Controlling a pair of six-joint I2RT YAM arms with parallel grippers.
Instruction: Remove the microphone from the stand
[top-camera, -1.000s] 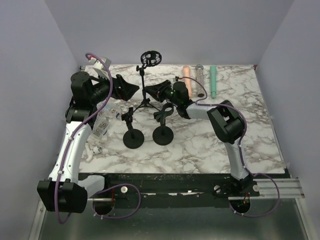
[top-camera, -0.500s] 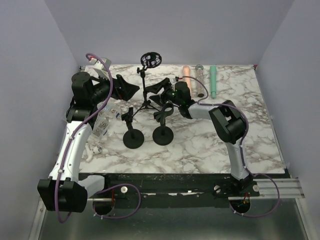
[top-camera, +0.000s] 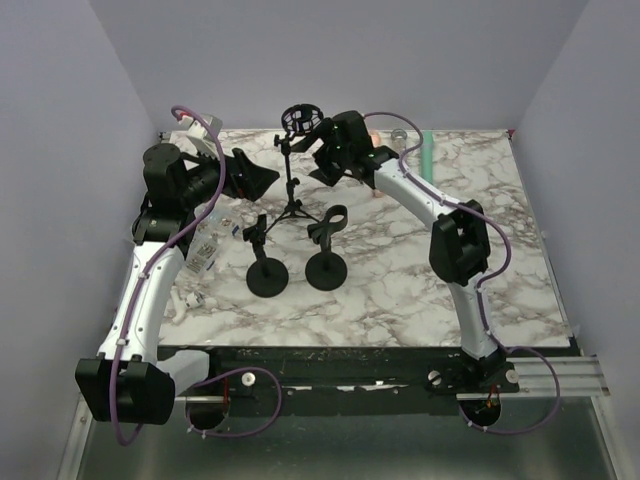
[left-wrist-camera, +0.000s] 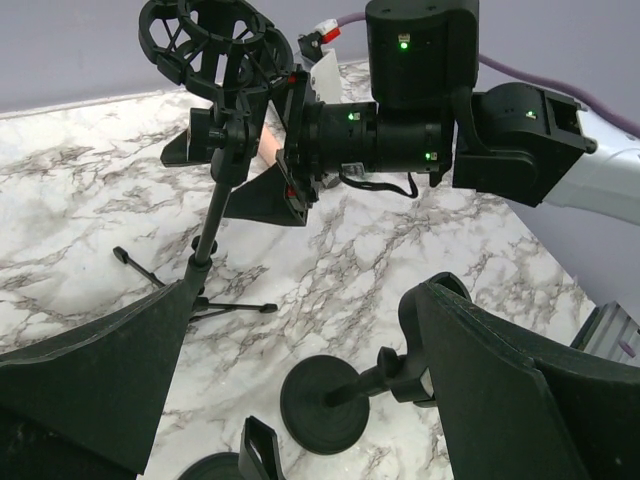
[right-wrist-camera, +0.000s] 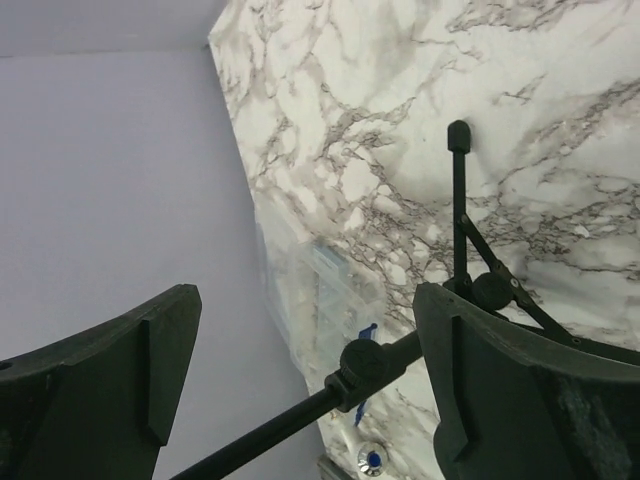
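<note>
Right gripper (top-camera: 316, 152) spread wide, just beside mic stand (top-camera: 290, 182)

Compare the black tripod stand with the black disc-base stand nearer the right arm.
The black tripod stand rests on thin spread legs; the black disc-base stand sits on a flat round foot. The tripod stand carries a round cage mount, the disc-base stand a U-shaped clip. Both are black and hold no microphone.

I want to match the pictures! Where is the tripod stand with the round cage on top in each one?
Top external: tripod stand at the back, left of centre.
Left wrist: tripod stand at upper left, cage on top.
Right wrist: tripod stand at lower right, only pole and legs.
Shared landmark: marble table.
</note>
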